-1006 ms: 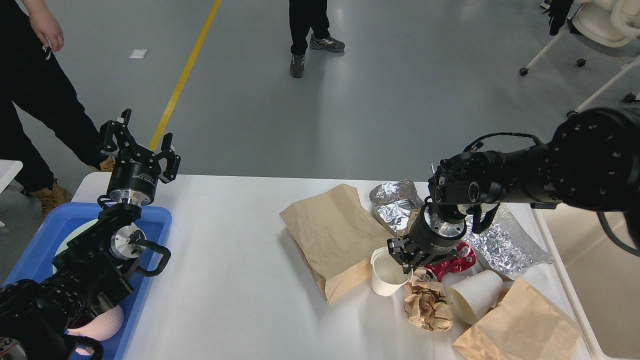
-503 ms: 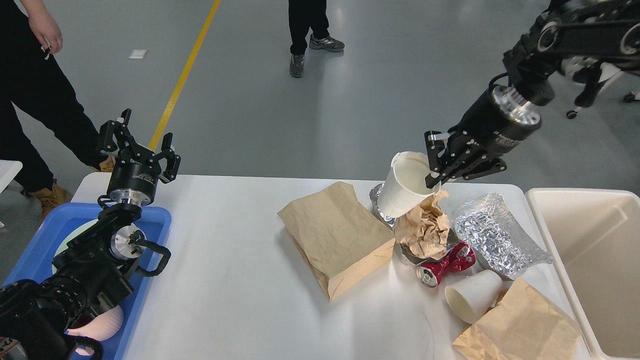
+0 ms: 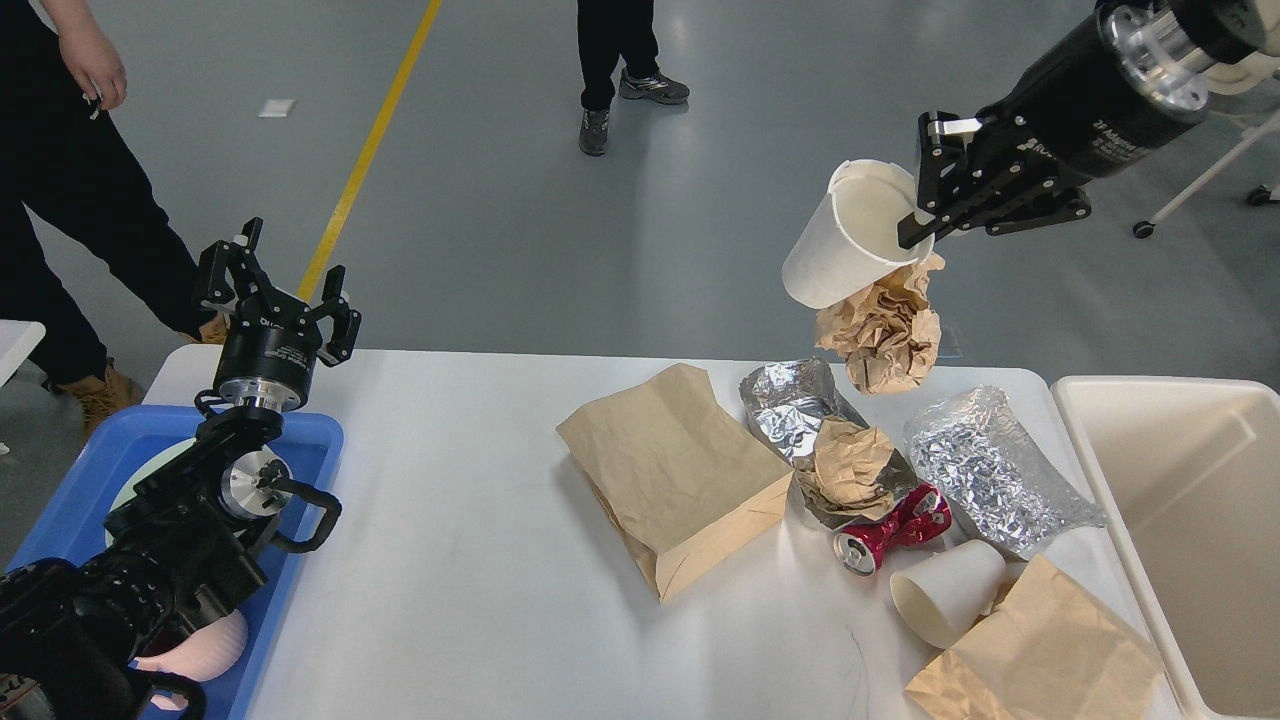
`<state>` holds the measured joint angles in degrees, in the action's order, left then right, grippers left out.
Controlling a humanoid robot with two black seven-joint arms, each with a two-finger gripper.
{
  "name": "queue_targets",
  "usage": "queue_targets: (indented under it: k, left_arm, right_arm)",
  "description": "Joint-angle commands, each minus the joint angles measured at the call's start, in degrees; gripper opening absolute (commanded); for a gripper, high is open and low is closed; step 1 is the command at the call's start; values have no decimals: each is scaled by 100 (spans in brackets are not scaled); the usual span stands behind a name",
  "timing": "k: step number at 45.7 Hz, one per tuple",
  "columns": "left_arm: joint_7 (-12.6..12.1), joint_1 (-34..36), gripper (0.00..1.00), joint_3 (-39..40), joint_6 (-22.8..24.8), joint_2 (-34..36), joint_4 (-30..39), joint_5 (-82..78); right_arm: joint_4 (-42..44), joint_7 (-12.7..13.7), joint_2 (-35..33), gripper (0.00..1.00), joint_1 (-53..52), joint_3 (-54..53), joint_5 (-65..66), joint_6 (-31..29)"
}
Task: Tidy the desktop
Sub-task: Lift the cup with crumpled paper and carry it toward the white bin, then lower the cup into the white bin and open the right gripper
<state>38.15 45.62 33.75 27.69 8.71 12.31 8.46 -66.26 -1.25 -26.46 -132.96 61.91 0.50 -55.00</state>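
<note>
Cup (image 3: pixel 850 235) is hanging rim-pinched in right gripper (image 3: pixel 925 212), paper wad (image 3: pixel 882 335) dangling beneath, likely heading for bin (image 3: pixel 1190 500). Left gripper (image 3: pixel 275 275) is idling spread over tray (image 3: pixel 310 440). Desktop (image 3: pixel 470 560) is holding remaining litter.

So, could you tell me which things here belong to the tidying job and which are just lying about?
Part of the job:
desktop
right gripper, holding white cup and crumpled paper
cream bin
brown bag
foil
red can
fallen cup

Just there:
blue tray
left gripper, idle
people on the floor
</note>
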Motion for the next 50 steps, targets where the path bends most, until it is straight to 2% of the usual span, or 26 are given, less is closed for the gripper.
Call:
queue_targets:
  k: [1, 15, 25, 40, 50]
  left_arm:
    - [0, -1, 96, 0, 0, 0, 0, 6]
    - [0, -1, 96, 0, 0, 0, 0, -2]
    - [0, -1, 96, 0, 0, 0, 0, 6]
    - [0, -1, 96, 0, 0, 0, 0, -2]
    - [0, -1, 96, 0, 0, 0, 0, -3]
  right_arm:
    - [-10, 2, -113, 0, -2, 23, 82, 0]
    - [34, 19, -316, 0, 226, 286, 433, 0]
    - [773, 11, -623, 0, 1070, 515, 644, 0]
    - [764, 11, -808, 0, 1668, 471, 680, 0]
    - [755, 11, -808, 0, 1686, 471, 680, 0]
